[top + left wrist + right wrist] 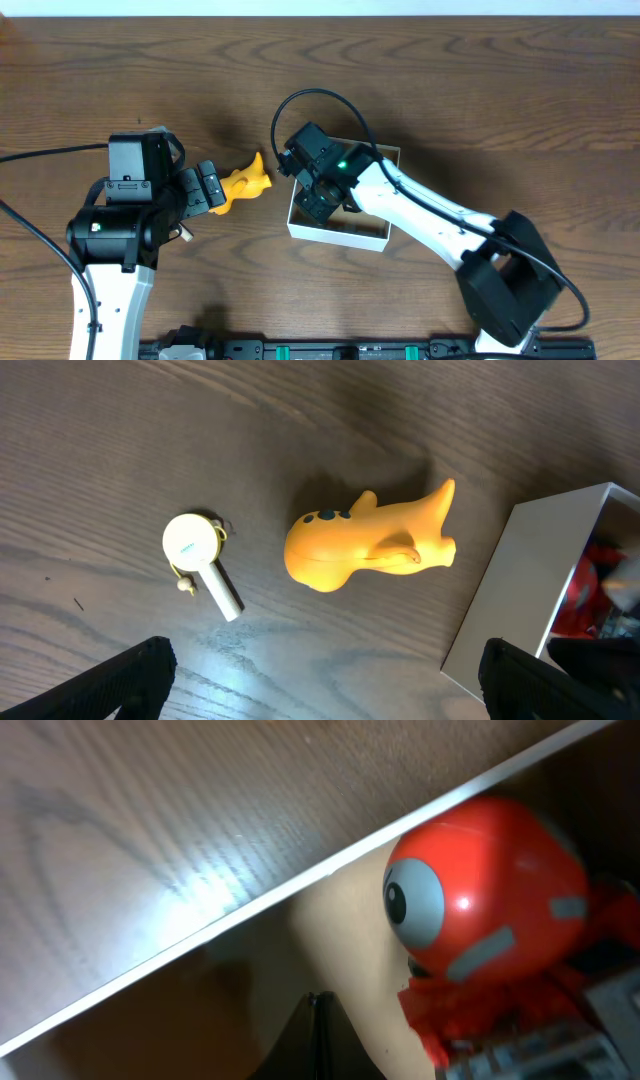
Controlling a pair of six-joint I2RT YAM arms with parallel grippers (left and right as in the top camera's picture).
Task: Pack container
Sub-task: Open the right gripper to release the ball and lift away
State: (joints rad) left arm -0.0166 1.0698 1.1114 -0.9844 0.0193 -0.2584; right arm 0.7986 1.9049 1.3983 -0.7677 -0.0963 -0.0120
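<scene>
The container [338,236] is a small white-walled box with a tan inside, right of the table's middle. A red toy with a big eye [480,905] lies inside it. My right gripper [318,195] is down in the container beside the red toy; its fingers [318,1040] are pressed together with nothing between them. A yellow animal toy [245,183] lies on the table just left of the container. My left gripper [210,188] is open and empty, just left of it. In the left wrist view the yellow toy [370,540] lies ahead of the spread fingers [325,680], with the container's wall [520,590] to the right.
A small white round object with a short handle and a yellow cord [200,560] lies on the wood left of the yellow toy. The right arm [430,215] reaches across the container from the lower right. The table is dark brown wood [480,90].
</scene>
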